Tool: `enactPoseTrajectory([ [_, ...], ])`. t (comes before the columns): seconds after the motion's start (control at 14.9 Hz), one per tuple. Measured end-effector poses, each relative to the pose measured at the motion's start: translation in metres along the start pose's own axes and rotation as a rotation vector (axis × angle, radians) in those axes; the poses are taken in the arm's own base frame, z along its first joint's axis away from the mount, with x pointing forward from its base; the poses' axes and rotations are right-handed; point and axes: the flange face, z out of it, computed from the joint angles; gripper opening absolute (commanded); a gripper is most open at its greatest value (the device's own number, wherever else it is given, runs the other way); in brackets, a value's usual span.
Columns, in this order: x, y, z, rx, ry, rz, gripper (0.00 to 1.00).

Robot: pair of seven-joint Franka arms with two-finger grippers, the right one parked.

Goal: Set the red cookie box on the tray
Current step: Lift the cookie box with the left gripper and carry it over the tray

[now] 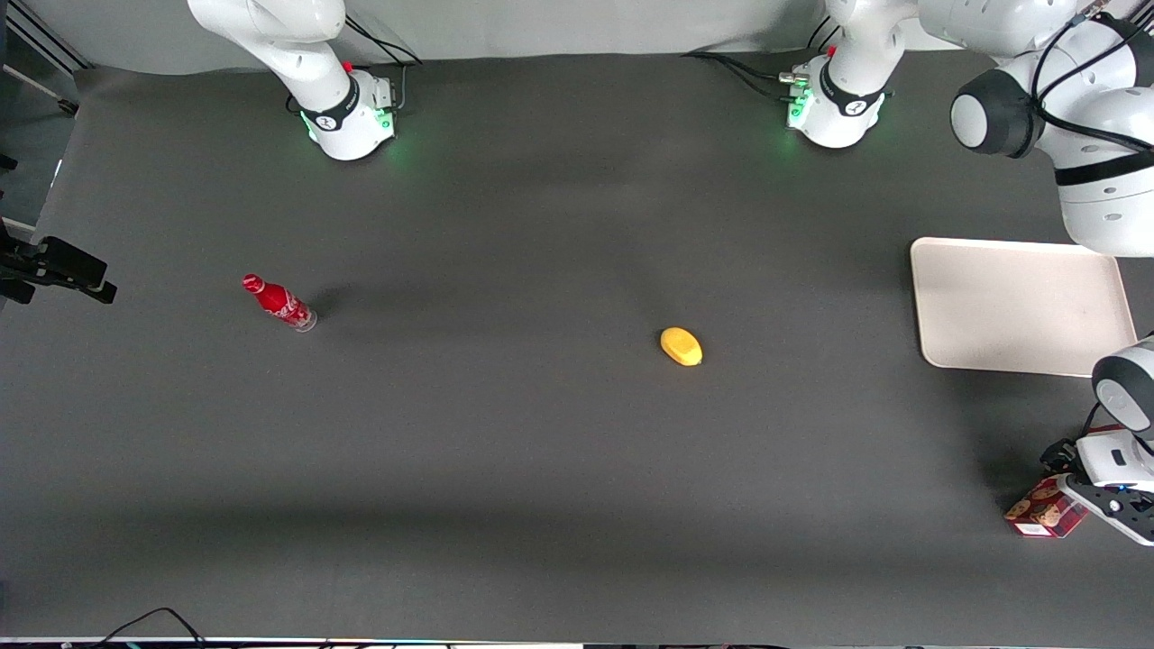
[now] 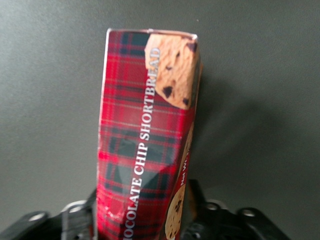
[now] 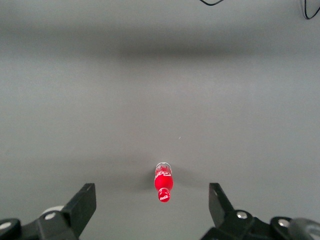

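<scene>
Red cookie box [image 2: 145, 145] sits clamped between the hand's [image 2: 142, 220] fingers.

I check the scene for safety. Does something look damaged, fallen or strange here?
Nothing looks damaged or spilled. The gripper is at the red cookie box, nearer the front camera than the tray. The red bottle appears upright.

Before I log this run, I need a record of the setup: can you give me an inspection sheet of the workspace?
Surface: dark mat, nothing spilled.
Job's things: red cookie box at the working arm's end, nearer the front camera than the tray; tray bare.
Clutter: red bottle toward the parked arm's end; yellow fruit-like object mid-table.
Grippers: gripper at the box, fingers on either side.
Cables: black cables by the arm bases.
Surroundings: grey backdrop.
</scene>
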Motion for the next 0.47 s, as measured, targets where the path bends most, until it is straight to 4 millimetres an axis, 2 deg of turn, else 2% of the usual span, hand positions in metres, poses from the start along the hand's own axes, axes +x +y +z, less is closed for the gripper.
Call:
enactPoseTrajectory([
  [0.47, 0.0, 0.0, -0.01, -0.065, -0.019, -0.009, 0.0],
])
